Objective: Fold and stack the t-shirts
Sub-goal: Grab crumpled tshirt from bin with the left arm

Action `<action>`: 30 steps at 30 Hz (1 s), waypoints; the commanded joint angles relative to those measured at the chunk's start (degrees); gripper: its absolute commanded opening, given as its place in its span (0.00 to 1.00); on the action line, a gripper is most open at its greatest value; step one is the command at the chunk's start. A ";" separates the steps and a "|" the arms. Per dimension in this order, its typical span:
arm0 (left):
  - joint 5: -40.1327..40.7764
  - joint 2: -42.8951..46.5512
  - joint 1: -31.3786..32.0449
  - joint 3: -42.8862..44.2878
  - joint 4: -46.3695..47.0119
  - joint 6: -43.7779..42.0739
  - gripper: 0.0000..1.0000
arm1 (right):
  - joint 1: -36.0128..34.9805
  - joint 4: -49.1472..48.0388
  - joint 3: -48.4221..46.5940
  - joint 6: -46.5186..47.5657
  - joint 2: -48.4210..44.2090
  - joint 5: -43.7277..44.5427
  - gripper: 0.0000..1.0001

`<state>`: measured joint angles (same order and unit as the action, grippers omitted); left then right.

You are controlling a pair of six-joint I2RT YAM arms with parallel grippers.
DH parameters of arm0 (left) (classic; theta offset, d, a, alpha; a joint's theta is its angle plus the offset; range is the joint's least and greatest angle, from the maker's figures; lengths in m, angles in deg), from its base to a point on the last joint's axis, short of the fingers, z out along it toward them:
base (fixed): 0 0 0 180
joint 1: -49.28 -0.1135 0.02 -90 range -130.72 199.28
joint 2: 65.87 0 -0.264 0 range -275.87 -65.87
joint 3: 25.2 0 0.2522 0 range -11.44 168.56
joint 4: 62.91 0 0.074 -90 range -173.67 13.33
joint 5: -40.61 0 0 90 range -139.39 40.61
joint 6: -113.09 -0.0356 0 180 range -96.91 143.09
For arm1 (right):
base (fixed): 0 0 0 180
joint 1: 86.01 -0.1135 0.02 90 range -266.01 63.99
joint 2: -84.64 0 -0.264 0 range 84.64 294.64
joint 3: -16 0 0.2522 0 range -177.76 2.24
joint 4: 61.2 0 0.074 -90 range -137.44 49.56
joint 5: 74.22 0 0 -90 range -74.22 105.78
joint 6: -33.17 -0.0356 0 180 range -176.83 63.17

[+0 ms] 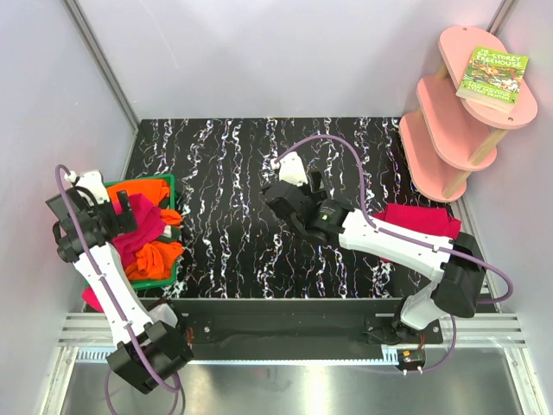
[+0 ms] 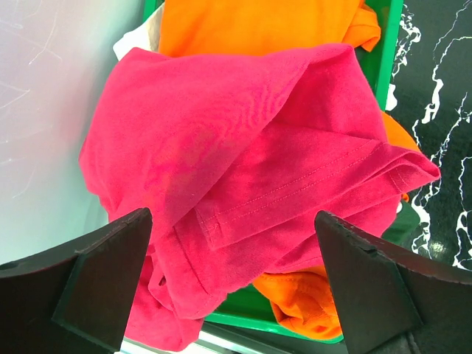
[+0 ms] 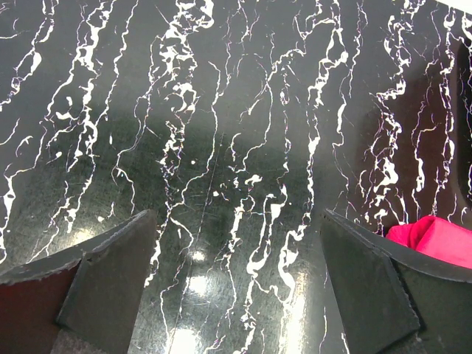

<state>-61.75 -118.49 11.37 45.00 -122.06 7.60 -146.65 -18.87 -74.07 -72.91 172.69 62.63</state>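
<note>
though both gape empty, left hand (image 2: 232, 217) over pink t-shirt (image 2: 221, 125) overhanging tray (image 2: 389, 51) rim, right hand (image 3: 236, 217) over tabletop (image 3: 221, 110)

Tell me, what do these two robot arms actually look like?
The left arm and the right arm are built alike: white shells on the long links, with chunky black joints and black bases. A thin purple cable loops along the outside of each arm. Each arm ends in two flat, wedge-shaped black jaws. I can't make out any lettering or markings on them.

I see a crimson-pink shirt (image 2: 221, 140), orange shirts (image 2: 258, 26), a green tray (image 2: 387, 51), and a black table (image 3: 221, 110) veined with white.
</note>
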 commanded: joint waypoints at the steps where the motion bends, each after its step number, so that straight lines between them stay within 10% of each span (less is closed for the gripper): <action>1: -1.00 -0.29 0.12 0.33 2.14 0.89 0.99 | -0.35 -0.72 -2.52 0.70 0.02 1.39 1.00; 30: 5.59 -10.21 0.12 4.11 5.22 5.73 0.99 | 6.06 -0.28 0.02 -2.21 -4.64 -2.11 1.00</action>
<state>-58.87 -125.48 11.39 45.94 -119.63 13.05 -140.42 -18.80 -73.57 -76.05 168.82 61.04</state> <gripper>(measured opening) 0.987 0.994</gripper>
